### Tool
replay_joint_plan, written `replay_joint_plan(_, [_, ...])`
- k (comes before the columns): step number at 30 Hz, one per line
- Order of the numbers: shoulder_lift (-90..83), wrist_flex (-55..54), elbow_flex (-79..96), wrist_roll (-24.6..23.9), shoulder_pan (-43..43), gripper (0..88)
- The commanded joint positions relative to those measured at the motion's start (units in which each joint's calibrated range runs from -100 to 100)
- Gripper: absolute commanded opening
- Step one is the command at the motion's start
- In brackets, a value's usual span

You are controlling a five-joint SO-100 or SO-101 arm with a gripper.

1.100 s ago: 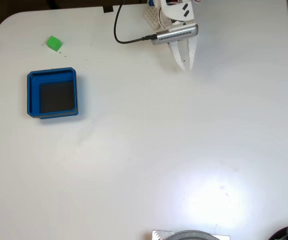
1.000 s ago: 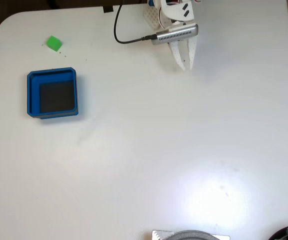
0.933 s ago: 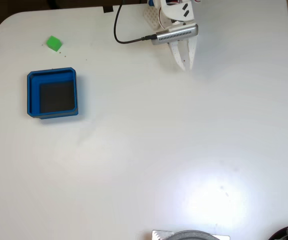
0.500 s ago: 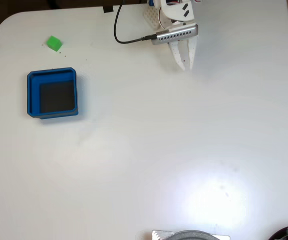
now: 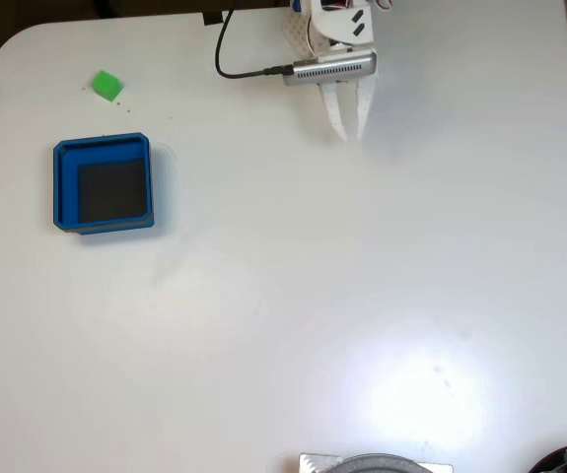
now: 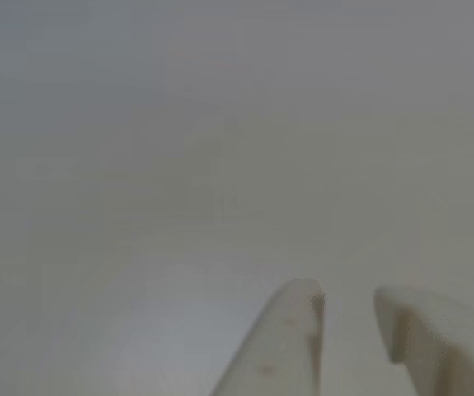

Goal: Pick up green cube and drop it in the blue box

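Fixed view: the gripper (image 5: 348,132) at top centre of the frame has swung a little toward the left compared with half a second ago; the fingers (image 5: 336,116) now point down and very slightly right, and the black cable (image 5: 226,61) has shifted with it. The fingers look nearly closed, only a thin gap between the tips, nothing held. The green cube (image 5: 106,86) sits in the upper left of the frame, on the white worktop (image 5: 362,296), just above the blue box (image 5: 104,184) and apart from it, well away from the gripper. The blue box is empty, dark floor showing. Cube and box have not moved.

Other view: blurred, pale worktop (image 6: 179,165) across most of the frame. Two off-white fingers (image 6: 282,346) rise from the bottom right, with a narrow gap between them and nothing in it; the gripper (image 6: 348,305) reads as slightly open, though the blur makes the exact gap hard to judge.

Judgement: this looks like the start of the reach, the arm turning toward the cube. No grasp yet; the fingers will likely need to open wider before closing on the cube.
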Motion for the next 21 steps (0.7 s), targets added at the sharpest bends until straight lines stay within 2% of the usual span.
replay_joint_plan(1, [-0.5, -1.4, 0.2, 0.0, 3.4, 2.3])
replay_joint_plan(21, [-0.5, -1.4, 0.2, 0.0, 20.4, 2.3])
